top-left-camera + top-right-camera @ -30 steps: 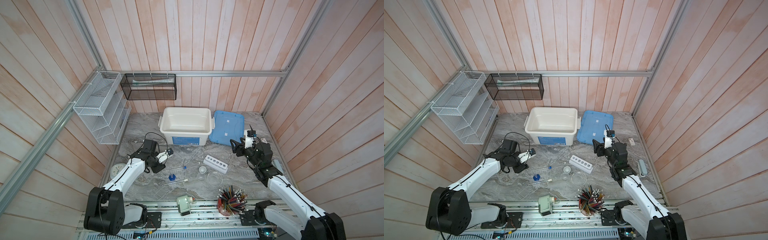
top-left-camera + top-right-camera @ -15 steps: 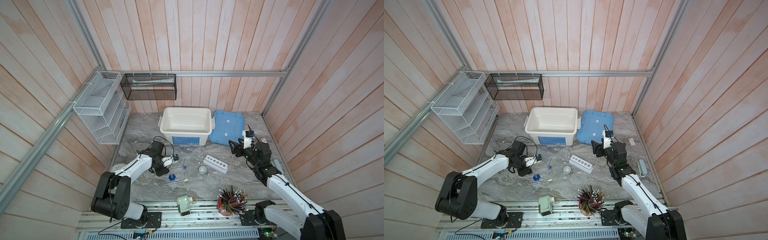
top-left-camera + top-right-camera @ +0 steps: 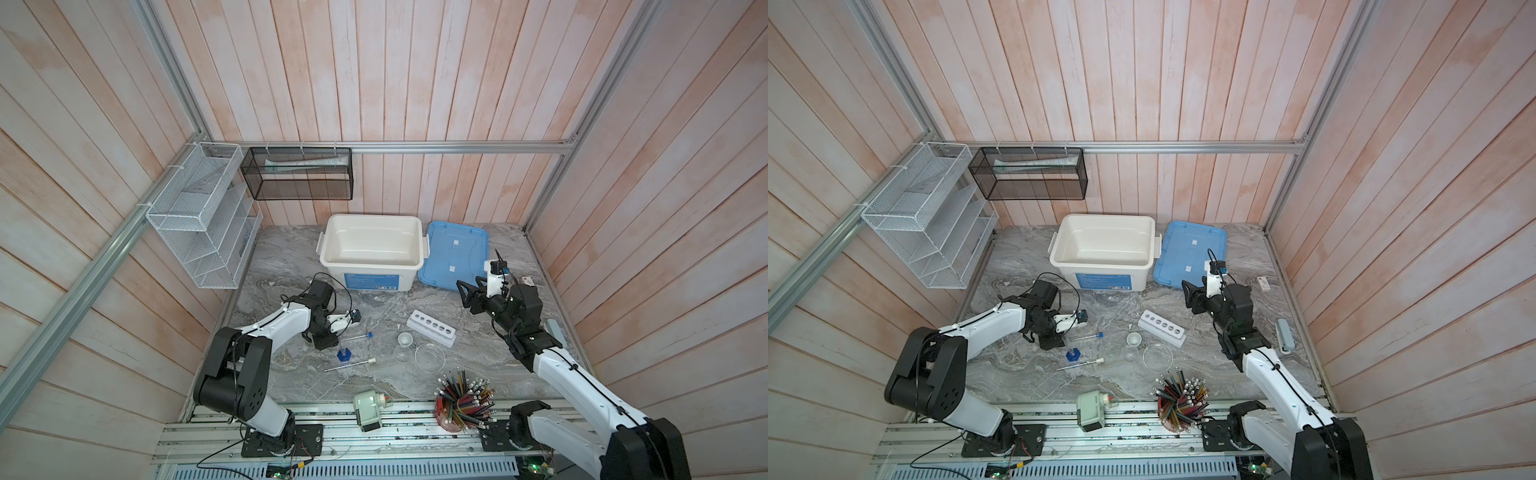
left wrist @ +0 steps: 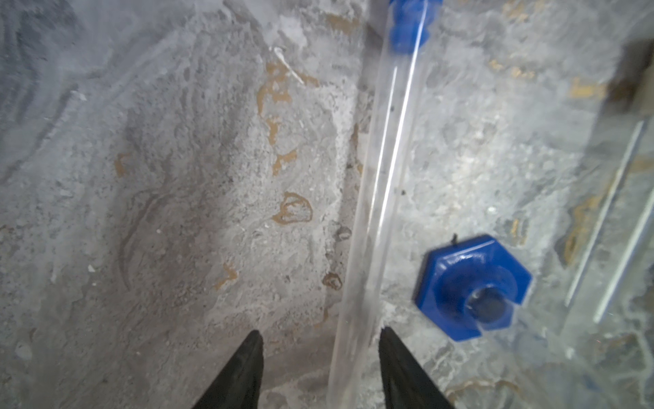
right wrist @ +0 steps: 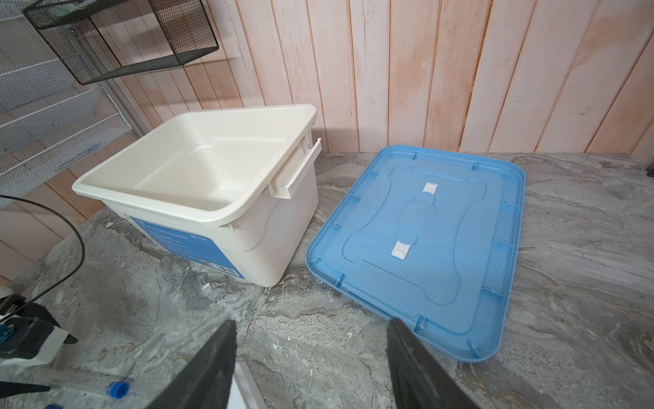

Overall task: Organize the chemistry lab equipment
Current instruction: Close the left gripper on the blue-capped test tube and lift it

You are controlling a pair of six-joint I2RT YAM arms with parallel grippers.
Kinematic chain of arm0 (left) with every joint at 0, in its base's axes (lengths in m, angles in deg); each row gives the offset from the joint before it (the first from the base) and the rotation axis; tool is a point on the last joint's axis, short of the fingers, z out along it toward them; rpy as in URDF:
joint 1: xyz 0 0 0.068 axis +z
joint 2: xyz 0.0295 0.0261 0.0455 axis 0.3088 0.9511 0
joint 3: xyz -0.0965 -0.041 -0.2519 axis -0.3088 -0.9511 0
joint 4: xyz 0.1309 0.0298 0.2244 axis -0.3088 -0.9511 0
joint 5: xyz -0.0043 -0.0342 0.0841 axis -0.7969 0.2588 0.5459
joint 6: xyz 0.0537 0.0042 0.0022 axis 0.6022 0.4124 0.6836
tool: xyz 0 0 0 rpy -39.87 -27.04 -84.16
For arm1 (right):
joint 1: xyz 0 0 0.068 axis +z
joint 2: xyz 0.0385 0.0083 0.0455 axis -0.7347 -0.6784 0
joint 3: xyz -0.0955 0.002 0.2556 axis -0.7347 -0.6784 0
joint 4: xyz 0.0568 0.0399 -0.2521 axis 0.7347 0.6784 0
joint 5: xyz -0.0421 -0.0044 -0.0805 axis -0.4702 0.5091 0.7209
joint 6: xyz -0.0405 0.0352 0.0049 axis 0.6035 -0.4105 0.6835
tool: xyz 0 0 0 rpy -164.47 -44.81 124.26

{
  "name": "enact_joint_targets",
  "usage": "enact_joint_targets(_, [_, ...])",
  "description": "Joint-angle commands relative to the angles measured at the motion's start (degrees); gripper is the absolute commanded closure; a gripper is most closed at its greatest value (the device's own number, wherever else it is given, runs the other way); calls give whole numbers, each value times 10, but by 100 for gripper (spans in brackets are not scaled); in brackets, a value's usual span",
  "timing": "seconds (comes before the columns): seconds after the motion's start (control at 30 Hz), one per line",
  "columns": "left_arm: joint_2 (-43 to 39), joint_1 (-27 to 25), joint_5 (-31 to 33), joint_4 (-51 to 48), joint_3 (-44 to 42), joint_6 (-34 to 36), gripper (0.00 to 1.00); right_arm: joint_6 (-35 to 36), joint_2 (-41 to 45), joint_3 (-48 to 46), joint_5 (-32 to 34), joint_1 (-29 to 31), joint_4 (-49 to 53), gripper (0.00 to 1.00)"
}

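In both top views the counter (image 3: pixel 286 266) carried a white bin (image 3: pixel 409 277) at 12 o'clock, with its blue lid (image 3: pixel 455 253) lying flat just beside it at the bin's 3 o'clock. The six-hole rack (image 3: pixel 430 328) lay near the middle. The tiny white cup (image 3: pixel 405 340) stood just beside the rack at its 8 o'clock, and the large dish (image 3: pixel 429 356) lay at its 6 o'clock. The smaller dish (image 3: pixel 401 354) sat at the large dish's 9 o'clock.

Well apart from the rack, at its 9 o'clock, the blue-capped tube (image 3: pixel 356 336) lay on its side. The blue-based cylinder (image 3: pixel 344 354) stood at that tube's 7 o'clock, and the white-capped tube (image 3: pixel 349 365) lay flat at the cylinder's 6 o'clock. The left arm (image 3: pixel 274 328) reached in low, and the left jaws pointed down at the uncapped end of the blue-capped tube. The right arm (image 3: pixel 515 309) hung raised at the rack's 2 o'clock. A red cup of pencils (image 3: pixel 461 401) and a pencil sharpener (image 3: pixel 368 410) stood at the counter's 6 o'clock edge.

In the left wrist view the left jaws stood released, straddling the blue-capped tube. The tube ran close along one black fingertip (image 4: pixel 400 368), and bare counter showed between it and the other. The cylinder's blue hexagonal base sat just beside the tube.

In the right wrist view the right jaws were spread wide and grasped nothing, with bare counter between them. Bin and lid lay beyond them.
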Motion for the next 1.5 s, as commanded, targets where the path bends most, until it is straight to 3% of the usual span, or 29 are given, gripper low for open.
enact_joint_targets(0.0, [12, -8, 1, 0, 16, 11, 46, 0, -8, -6, 3, 3, -11, 32])
enact_joint_targets(0.9, [39, -18, -8, 15, 8, 12, 83, -3, -16, -14, 21, 3, -22, 35])
enact_joint_targets(1.27, [21, -17, -13, 52, 6, -14, 91, -3, -23, -7, 23, 3, -11, 35])
enact_joint_targets(1.47, [-28, 11, -23, 90, -2, -35, 92, -5, -17, 5, 21, 3, 3, 35])
